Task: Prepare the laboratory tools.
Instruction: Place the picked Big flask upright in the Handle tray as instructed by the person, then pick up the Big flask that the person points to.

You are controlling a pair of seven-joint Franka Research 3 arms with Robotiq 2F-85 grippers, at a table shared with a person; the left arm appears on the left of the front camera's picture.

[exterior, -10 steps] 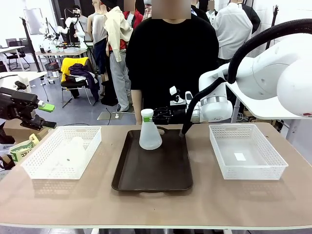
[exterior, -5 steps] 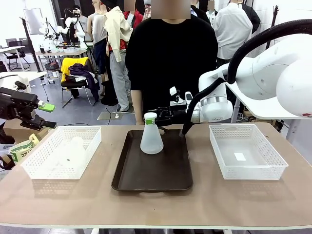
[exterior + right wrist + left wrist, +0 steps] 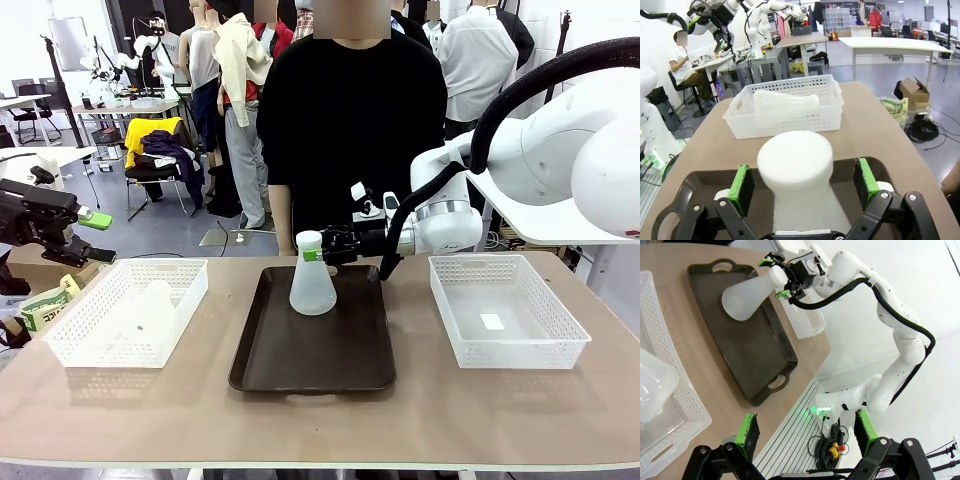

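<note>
1 frosted-white conical flask upright on dark tray

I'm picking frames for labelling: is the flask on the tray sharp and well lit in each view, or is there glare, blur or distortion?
Front view: even light, flask crisp on the tray. Left wrist view: wide-angle bend, scene rolled, background washed out. Right wrist view: flask looms large up close; basket beyond clear.

Glossy white right arm, thick black hose — black fingers, green pads
</note>
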